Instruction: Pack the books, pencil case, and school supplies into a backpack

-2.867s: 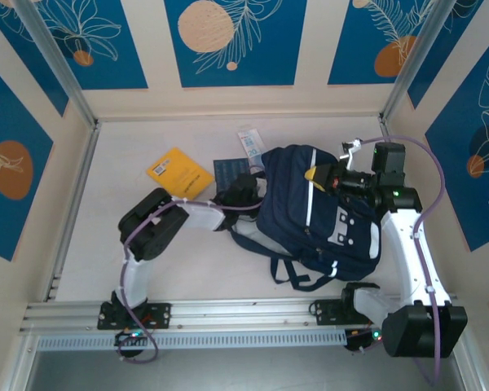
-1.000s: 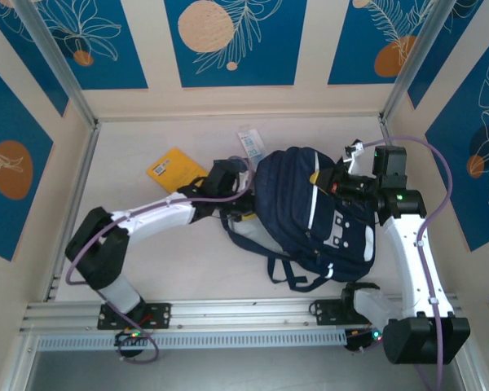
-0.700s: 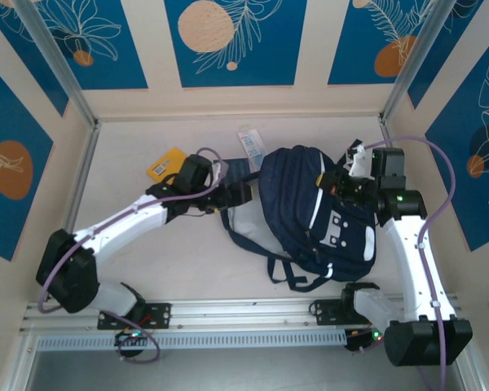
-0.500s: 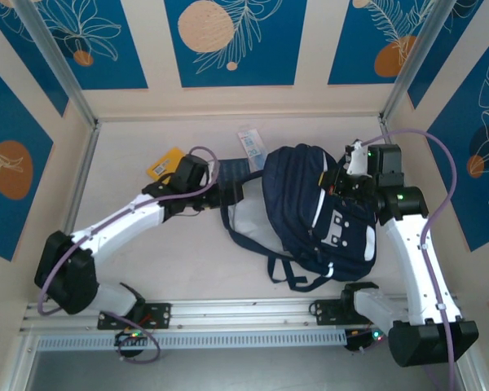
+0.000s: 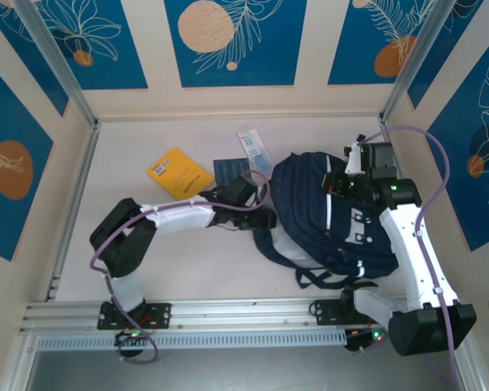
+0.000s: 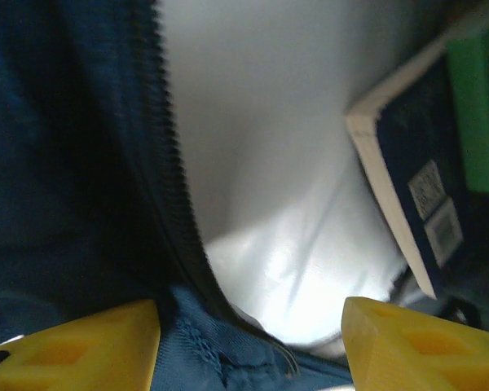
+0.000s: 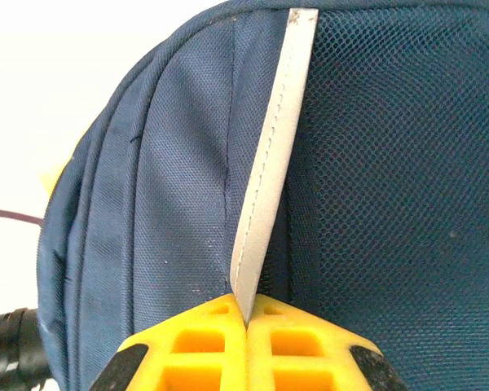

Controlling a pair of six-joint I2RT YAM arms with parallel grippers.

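backpack (image 5: pixel 310 195) shifted right | left tool (image 6: pixel 248 326) wide, inside | right tool (image 7: pixel 246 314) pinching stripe (image 7: pixel 269 147) | navy book (image 6: pixel 407 155) cropped

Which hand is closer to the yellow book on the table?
Left. The left hand is at the backpack opening, just right of the yellow book; the right hand pinches the backpack at its white stripe.

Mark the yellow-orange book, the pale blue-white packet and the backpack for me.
yellow-orange book (image 5: pixel 179 172): top view, middle of its cover.
pale blue-white packet (image 5: pixel 253 149): top view, its middle.
backpack (image 5: pixel 310 208): top view, navy outer fabric.
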